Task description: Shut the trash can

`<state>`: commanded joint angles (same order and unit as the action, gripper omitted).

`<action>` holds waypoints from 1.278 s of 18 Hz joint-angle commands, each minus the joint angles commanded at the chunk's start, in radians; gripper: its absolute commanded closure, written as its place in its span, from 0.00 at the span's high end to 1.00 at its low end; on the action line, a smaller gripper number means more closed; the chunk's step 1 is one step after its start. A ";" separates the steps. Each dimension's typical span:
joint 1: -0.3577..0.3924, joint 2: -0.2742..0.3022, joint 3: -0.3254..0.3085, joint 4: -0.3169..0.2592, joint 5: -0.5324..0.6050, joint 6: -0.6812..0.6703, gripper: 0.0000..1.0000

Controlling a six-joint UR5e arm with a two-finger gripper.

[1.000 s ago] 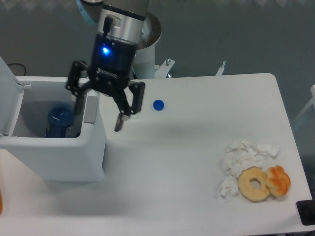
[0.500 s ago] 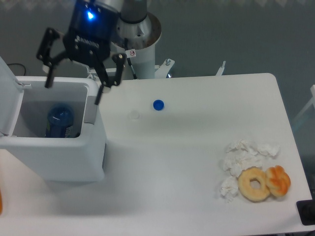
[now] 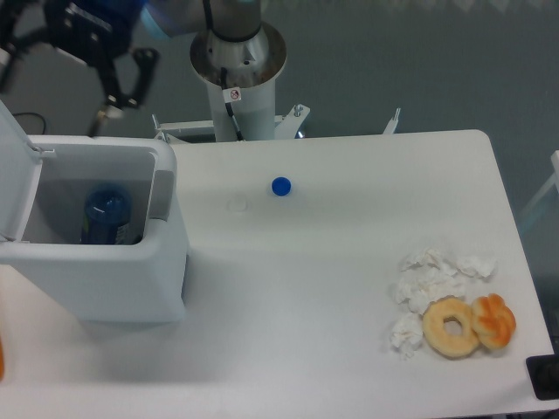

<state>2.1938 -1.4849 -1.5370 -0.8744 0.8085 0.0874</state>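
Camera view: bin [image 3: 105, 262] sits at the counter's [image 3: 349, 288] left edge, mouth up, lid [image 3: 17, 175] standing open. End effector [image 3: 52, 87] spread, holding nothing.

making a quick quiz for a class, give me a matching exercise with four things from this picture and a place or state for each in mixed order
Things:
1. large boxy white plastic trash can
2. small round blue bottle cap
3. black two-finger gripper
4. pale ring-shaped doughnut

Places or states:
A. beside crumpled white tissues near the table's right edge
B. lid up, with a blue bottle inside
C. alone on the bare middle of the white table
D. open, empty, above the bin's far side

Pairs: 1-B, 2-C, 3-D, 4-A
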 joint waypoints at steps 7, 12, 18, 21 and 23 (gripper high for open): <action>-0.098 0.006 -0.005 0.000 -0.012 0.002 1.00; -0.158 0.018 -0.023 0.002 -0.015 0.002 1.00; -0.216 0.011 -0.029 0.000 -0.038 0.003 1.00; -0.236 0.002 -0.057 0.002 -0.095 0.009 1.00; -0.246 -0.008 -0.057 0.003 -0.101 0.009 1.00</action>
<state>1.9482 -1.4925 -1.5938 -0.8713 0.7072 0.0966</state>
